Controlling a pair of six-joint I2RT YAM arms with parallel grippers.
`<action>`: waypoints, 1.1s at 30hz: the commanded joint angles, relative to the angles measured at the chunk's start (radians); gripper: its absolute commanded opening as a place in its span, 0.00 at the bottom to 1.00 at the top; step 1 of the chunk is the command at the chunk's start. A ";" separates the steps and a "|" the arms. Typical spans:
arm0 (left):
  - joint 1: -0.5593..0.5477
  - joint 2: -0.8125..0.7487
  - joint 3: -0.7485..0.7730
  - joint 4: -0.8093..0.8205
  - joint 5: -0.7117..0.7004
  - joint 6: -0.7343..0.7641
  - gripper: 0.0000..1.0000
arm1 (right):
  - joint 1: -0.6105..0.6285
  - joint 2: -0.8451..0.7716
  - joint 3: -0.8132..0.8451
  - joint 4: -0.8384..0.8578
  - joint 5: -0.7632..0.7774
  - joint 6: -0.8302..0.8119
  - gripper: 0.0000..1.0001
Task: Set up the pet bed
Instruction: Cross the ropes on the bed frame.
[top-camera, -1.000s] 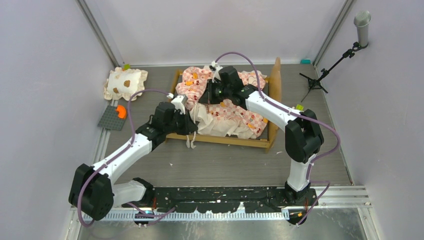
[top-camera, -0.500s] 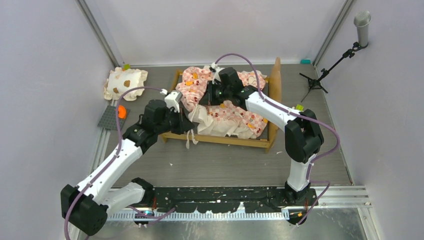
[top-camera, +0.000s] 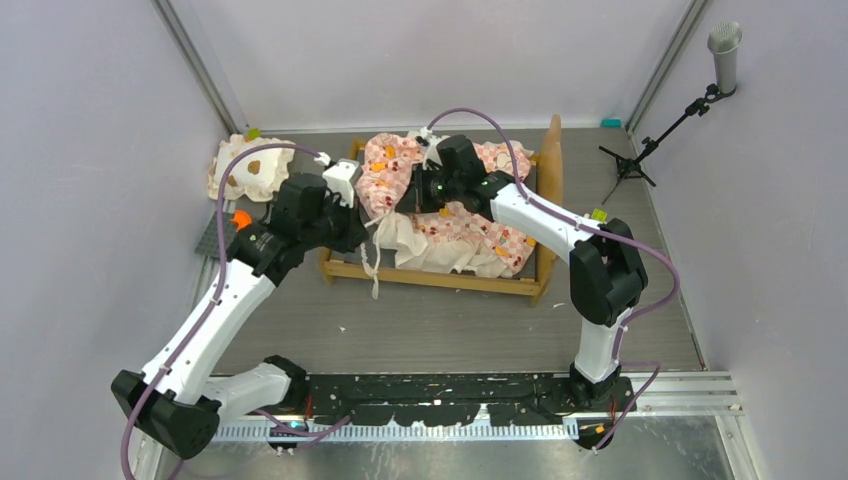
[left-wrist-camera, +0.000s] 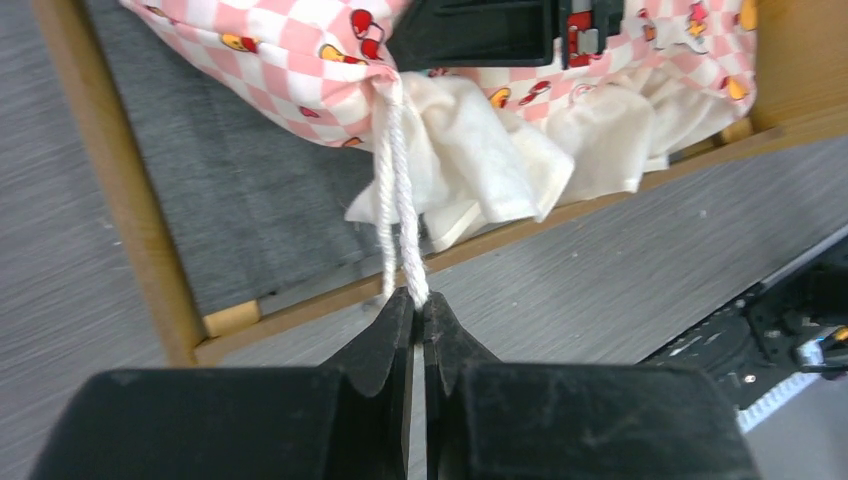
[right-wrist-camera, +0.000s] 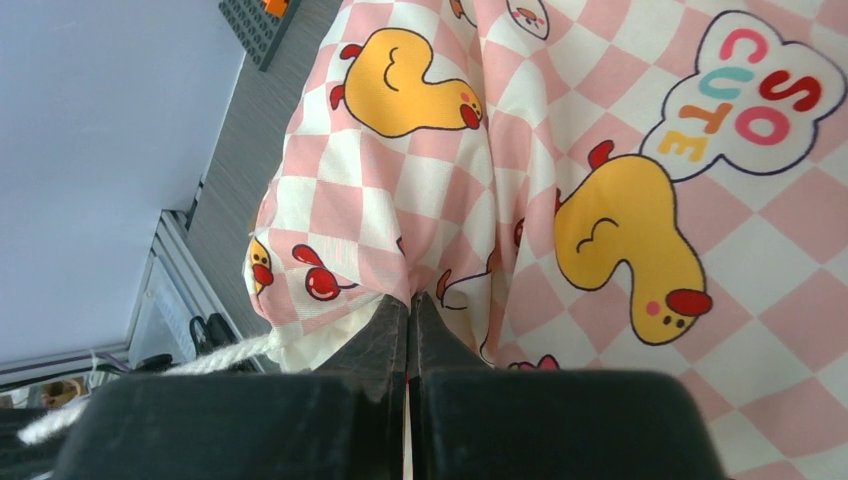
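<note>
The pet bed (top-camera: 450, 281) sits on the table (top-camera: 450, 330) near the back, between the two arms; its tall headboard (top-camera: 552, 165) is at the right end. The pink checked mattress (top-camera: 385, 165) is inside the wood frame (left-wrist-camera: 140, 250), but it is not flat; it is all bunched up in a heap, with its cream frill (left-wrist-camera: 560, 140) spilling over the front rail. At the left end the dark base (left-wrist-camera: 250, 220) shows bare, so the mattress does not cover it yet.

A white string (left-wrist-camera: 398, 200) hangs from one corner of the mattress. The left gripper (left-wrist-camera: 415, 300) is pinched tight on this string, just past the front left corner of the frame; the string runs straight from the corner down to the tips. The right gripper (right-wrist-camera: 410, 305) is closed too, and it nips a fold of the checked cloth, up on top of the heap.

So I think the step now is to spread the mattress out; one gripper holds the heap and the other tugs a corner by its string. Next, the corner likely needs a soft pull to the left end, over the bare base; the right gripper may need to let go so the cloth can slide. A hard tug could drag the whole bed.

The small spotty pillow (top-camera: 250, 168) lies well apart, by the back left wall.
</note>
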 joint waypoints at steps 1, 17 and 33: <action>-0.003 0.038 0.105 -0.171 -0.081 0.124 0.02 | -0.001 0.010 0.012 -0.007 -0.007 -0.023 0.01; -0.003 0.113 0.231 -0.130 -0.104 0.245 0.00 | 0.002 0.032 0.034 -0.031 -0.011 -0.026 0.01; -0.002 0.159 0.192 -0.070 -0.086 0.286 0.00 | 0.006 0.047 0.034 -0.035 -0.017 -0.026 0.01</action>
